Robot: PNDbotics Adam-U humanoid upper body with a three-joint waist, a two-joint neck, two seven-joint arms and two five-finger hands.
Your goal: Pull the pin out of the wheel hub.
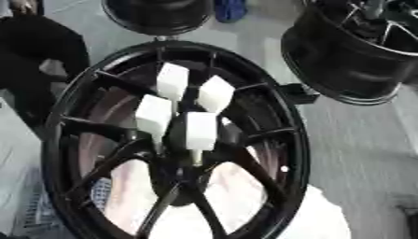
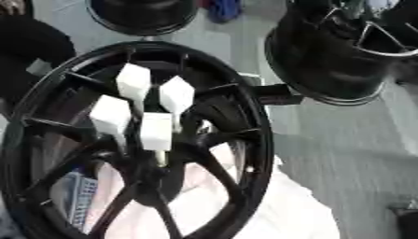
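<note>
Close before the camera in the left eye view stands a large black spoked alloy wheel hub, its face turned toward the viewer and tilted a little to the right. Four white block-shaped pins sit clustered round the hub's centre, two higher and two lower, each on a thin pale stem that runs into the middle of the wheel; the lower right one shows its stem most clearly. Behind the spokes lies pale pinkish-white cloth. Another black wheel rim stands at the upper right on the grey floor, and a third black rim at the top edge.

Across in the right eye view the same wheel hub sits further left, the four white pins again grouped at its centre. Neither robot hand shows in either view, so whether their fingers are apart or together cannot be told.
</note>
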